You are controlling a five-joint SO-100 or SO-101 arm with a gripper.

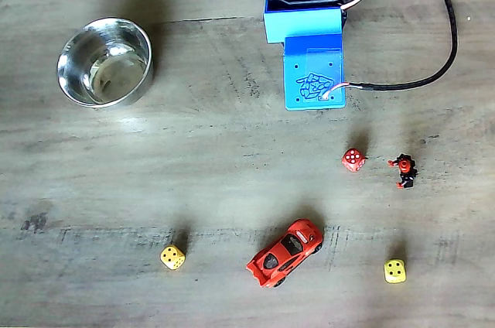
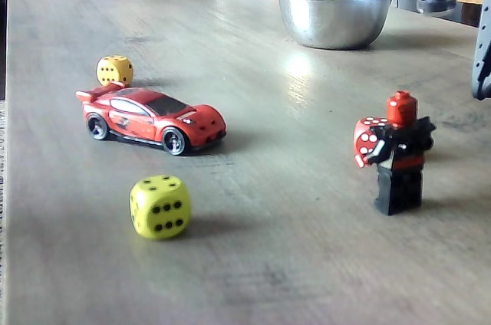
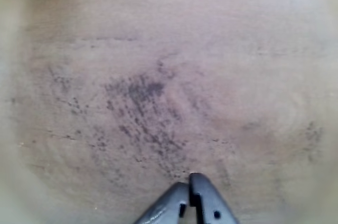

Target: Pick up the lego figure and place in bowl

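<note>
The lego figure point(image 1: 404, 170), black with a red head, stands upright at the right of the table; in the low fixed view the figure point(image 2: 399, 152) is at the right front. The steel bowl point(image 1: 104, 61) sits at the far left with nothing in it, and the bowl point(image 2: 334, 12) stands at the back in the low fixed view. My blue arm point(image 1: 313, 57) is folded at the top centre, well away from both. In the wrist view my gripper point(image 3: 189, 182) is shut with nothing in it, its dark tips touching over bare wood.
A red die point(image 1: 353, 159) lies just left of the figure. A red toy car point(image 1: 285, 253) sits at the bottom centre, between two yellow dice point(image 1: 172, 257) point(image 1: 394, 270). A black cable point(image 1: 445, 26) curves along the top right.
</note>
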